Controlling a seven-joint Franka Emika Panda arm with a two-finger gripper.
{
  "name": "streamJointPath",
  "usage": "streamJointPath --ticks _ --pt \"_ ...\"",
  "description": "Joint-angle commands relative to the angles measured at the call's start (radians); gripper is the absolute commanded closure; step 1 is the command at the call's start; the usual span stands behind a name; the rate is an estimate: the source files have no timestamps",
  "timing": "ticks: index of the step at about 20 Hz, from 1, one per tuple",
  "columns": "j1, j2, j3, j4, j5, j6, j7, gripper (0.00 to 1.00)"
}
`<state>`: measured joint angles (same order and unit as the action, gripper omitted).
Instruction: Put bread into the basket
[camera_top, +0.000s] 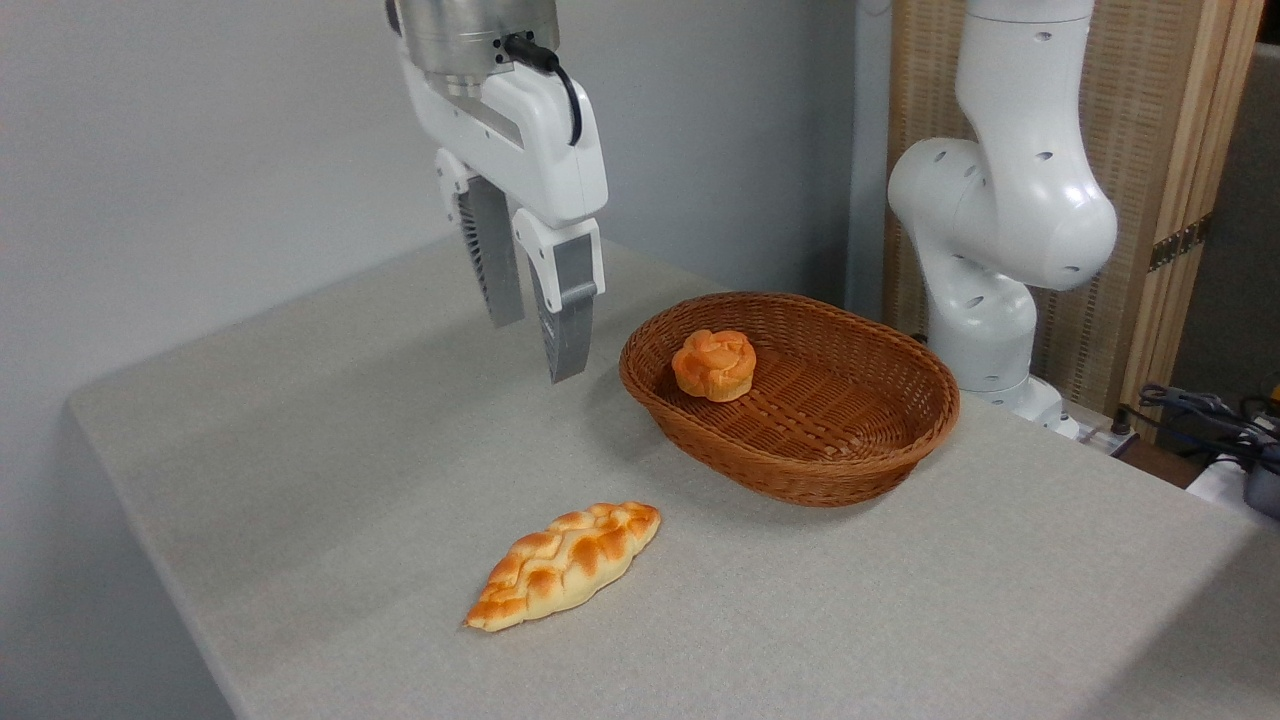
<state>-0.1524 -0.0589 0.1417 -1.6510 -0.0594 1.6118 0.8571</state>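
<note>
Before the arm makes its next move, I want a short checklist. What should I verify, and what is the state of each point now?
1. Bun lies inside the basket, near its left end: ok.
2. Gripper holds nothing, fingers apart: ok.
3. Gripper is clear of the basket, up and to its left, above the table: ok.
4. Basket stands flat on the table, not tipped: ok.
5. Braided loaf lies on the table in front of the basket, not touching it: ok.
6. Whether the loaf must also go in: cannot tell from the picture.
</note>
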Motion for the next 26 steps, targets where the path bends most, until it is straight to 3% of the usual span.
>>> streamJointPath --ticks 1,6,26 --pt "0.102 0.028 -0.098 0.046 0.001 -0.029 -0.052 0.0" --pt "0.112 0.051 -0.178 0.045 0.068 -0.023 -0.11 0.0" --pt "0.109 0.047 -0.137 0.046 0.064 -0.027 -0.099 0.0"
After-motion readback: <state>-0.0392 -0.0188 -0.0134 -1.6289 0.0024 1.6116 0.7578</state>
